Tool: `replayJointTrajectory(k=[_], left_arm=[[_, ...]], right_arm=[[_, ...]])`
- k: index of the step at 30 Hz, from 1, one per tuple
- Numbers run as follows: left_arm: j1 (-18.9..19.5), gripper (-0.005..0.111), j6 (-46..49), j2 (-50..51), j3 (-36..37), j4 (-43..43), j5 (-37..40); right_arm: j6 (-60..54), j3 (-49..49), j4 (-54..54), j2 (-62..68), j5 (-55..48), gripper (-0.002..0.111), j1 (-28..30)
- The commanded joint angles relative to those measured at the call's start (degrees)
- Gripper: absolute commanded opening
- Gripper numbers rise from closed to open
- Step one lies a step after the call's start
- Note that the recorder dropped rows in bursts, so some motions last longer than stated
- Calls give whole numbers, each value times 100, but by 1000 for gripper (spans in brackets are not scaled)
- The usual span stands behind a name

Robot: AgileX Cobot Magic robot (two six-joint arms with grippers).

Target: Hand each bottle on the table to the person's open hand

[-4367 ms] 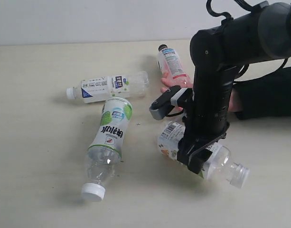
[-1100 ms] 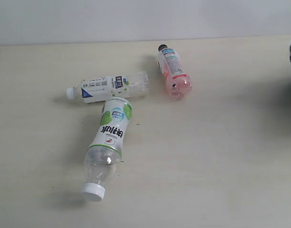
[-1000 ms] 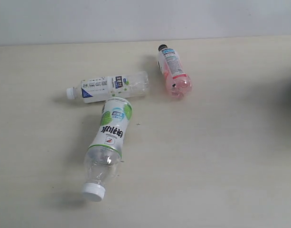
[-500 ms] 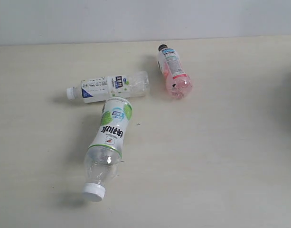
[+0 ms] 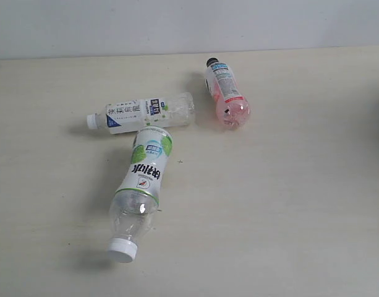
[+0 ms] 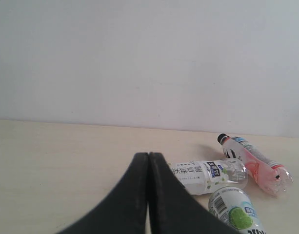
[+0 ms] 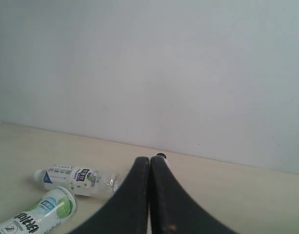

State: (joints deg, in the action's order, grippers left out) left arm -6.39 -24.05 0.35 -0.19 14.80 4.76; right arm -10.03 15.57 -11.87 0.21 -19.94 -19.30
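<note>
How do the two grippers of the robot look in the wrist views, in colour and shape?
The left gripper has two matte black fingers, broad at the base and curving to narrow tips. The right gripper looks the same, with one tiny orange speck near one finger's base. No cables, printed markings or arm links show.

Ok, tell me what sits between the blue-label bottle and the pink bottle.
Nothing: only a bare strip of table separates the blue-label bottle from the pink bottle, clearest in the exterior view.
</note>
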Motion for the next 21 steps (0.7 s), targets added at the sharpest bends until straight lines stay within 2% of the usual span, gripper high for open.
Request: replayJointTrajectory(k=[1,21], left_arm=[[15,1,-17,-35,19,20,1],[15,1,-17,-35,19,20,1]], right_arm=[[-42,-29,22,-21,-97,0,-3],[-42,-29,-11,-21,-121,0,-3]])
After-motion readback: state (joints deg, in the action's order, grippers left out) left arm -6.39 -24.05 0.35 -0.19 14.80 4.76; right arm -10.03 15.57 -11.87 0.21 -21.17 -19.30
